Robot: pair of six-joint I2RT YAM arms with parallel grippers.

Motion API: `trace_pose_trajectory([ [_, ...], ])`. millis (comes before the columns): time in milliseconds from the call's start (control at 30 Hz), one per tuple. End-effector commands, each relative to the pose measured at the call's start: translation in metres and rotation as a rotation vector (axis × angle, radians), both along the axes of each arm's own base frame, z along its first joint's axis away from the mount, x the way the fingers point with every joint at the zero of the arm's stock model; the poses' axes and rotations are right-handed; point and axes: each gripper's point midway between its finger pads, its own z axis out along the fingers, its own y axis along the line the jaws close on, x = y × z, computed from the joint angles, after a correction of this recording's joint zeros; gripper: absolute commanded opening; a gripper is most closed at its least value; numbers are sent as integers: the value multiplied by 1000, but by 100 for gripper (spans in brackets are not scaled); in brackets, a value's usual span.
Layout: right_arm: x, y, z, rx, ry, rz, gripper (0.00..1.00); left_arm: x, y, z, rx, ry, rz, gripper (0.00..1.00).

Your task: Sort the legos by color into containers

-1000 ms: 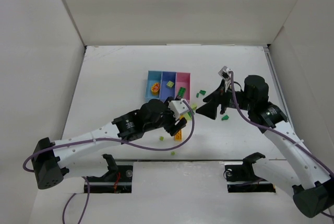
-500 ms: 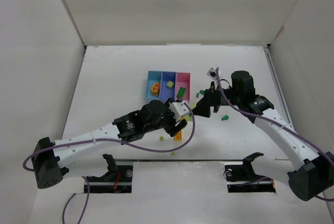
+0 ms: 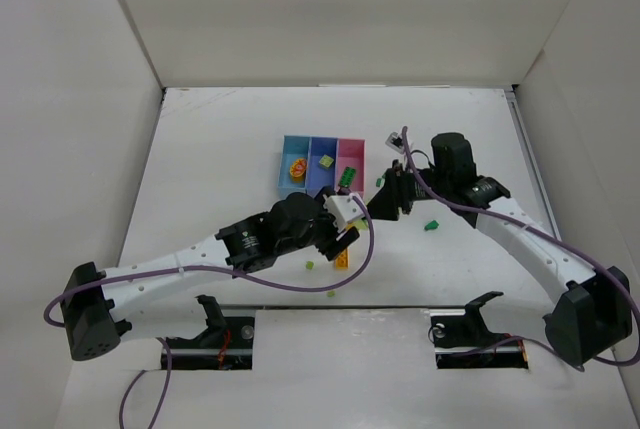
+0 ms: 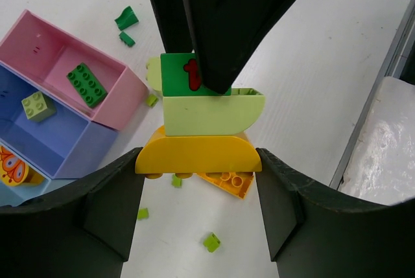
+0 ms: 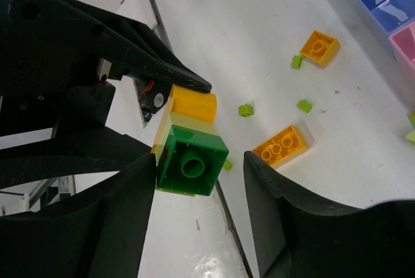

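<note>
Stack [image 4: 201,129] of three hard, light, slick legos is held off the worktop [image 4: 311,83] near the containers [image 4: 123,90]. Jaws of the left gripper [image 4: 198,164] pinch its yellow-orange base [image 4: 198,153]; those of the right gripper [image 5: 200,161] stand spread around the dark green top brick [image 5: 192,161]. Studs probably bind tightly, so its flat sides look the best hold.

I'm working on a plain white table [image 3: 220,149], boxed in by white walls [image 3: 330,19] at the back and on both sides. Thin grey rail [image 3: 524,134] runs along the table's right edge, right by the wall.
</note>
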Motion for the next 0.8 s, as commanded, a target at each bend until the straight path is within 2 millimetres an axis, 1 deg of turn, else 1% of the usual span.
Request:
trace_pose_trajectory([
  [0, -4, 8, 29, 75, -89, 70, 61, 6, -3, 22, -61, -58, 20, 47],
  [33, -3, 8, 32, 79, -97, 70, 58, 6, -3, 22, -61, -58, 20, 47],
  [67, -5, 9, 33, 83, -95, 80, 51, 8, -2, 22, -60, -61, 28, 47],
  [100, -5, 9, 33, 83, -95, 80, 45, 8, -2, 22, -60, -61, 28, 47],
  [167, -7, 9, 34, 87, -93, 88, 38, 9, -1, 22, -58, -64, 37, 47],
  [200, -8, 9, 34, 92, -101, 101, 30, 9, -1, 22, -58, -64, 37, 47],
  [267, -5, 7, 34, 91, -102, 91, 23, 9, -1, 22, -58, -64, 37, 47],
  [300, -2, 3, 33, 87, -94, 72, 13, 8, 0, 18, -50, -60, 37, 47],
  [333, 3, 0, 32, 82, -96, 52, 2, 8, 0, 17, -56, -50, 42, 47],
  [367, 6, -4, 31, 78, -88, 38, 0, 8, 0, 17, -61, -42, 46, 47],
  [400, 14, -11, 31, 75, -98, 7, 0, 7, 1, 13, -53, -38, 46, 47],
  [467, 21, -19, 34, 77, -116, -11, 0, 5, 2, 12, -69, -15, 58, 47],
  [500, 24, -22, 34, 80, -115, -20, 0, 5, 5, 5, -52, -11, 68, 47],
  [533, 32, -31, 34, 78, -117, -56, 0, 4, 6, 6, -68, -5, 73, 47],
  [567, 37, -35, 34, 77, -118, -75, 0, 3, 8, 3, -67, -4, 73, 47],
  [633, 46, -46, 38, 80, -136, -107, 0, 3, 8, 9, -89, -6, 77, 47],
  [667, 49, -49, 42, 82, -146, -119, 0, 2, 9, 4, -86, 7, 81, 47],
  [733, 52, -54, 40, 87, -134, -125, 0, 5, 13, 5, -85, 5, 112, 47],
  [767, 56, -57, 44, 89, -145, -135, 0, 5, 13, 5, -85, 5, 112, 47],
])
